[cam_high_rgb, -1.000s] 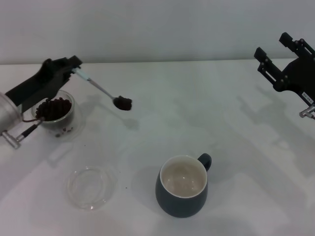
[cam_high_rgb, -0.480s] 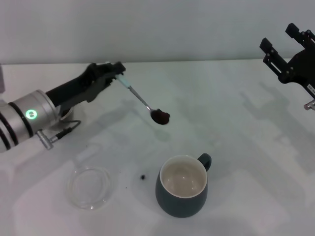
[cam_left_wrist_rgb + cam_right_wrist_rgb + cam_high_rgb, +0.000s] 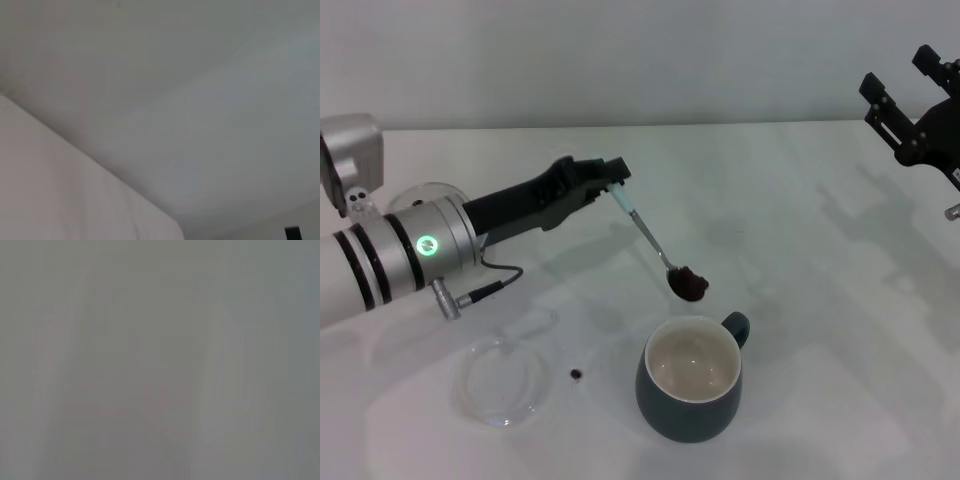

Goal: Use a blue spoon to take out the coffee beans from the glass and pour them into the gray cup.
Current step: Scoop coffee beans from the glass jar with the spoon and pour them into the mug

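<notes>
Head view alone shows the action: left end effector point(image 3: 612, 175) clamped on the blue spoon point(image 3: 655, 245), coffee beans point(image 3: 689, 285) held just above the gray cup point(image 3: 692, 380); wrist views blank.

the blue spoon point(image 3: 655, 245) hangs in the air at mid-table, pale-blue handle end up and to the far left, metal stem slanting down to the right, its bowl heaped with dark coffee beans point(image 3: 689, 285) just above the far rim of the gray cup point(image 3: 690, 378). the cup stands upright near the front, cream inside bare, loop handle pointing far-right. one stray bean point(image 3: 576, 374) lies on the table left of the cup.
</notes>
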Motion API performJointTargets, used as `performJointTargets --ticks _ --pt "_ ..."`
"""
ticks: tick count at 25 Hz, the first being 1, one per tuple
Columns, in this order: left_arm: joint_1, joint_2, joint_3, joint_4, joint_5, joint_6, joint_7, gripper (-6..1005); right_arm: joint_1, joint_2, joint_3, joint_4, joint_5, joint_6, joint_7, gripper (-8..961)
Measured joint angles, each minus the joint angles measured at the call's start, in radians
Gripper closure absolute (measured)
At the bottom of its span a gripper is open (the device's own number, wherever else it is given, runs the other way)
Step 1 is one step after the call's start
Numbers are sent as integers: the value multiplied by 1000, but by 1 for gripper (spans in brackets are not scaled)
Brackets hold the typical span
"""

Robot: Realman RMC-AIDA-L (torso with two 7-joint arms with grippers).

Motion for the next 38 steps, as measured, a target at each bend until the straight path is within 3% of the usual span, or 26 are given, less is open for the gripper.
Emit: performJointTargets --ticks 16,38 --pt "17 0 57 57 69 46 41 873 -20 18 2 -2 0 1 5 249" --pt "22 -3 117 231 177 42 89 874 -20 18 2 -5 0 30 5 249"
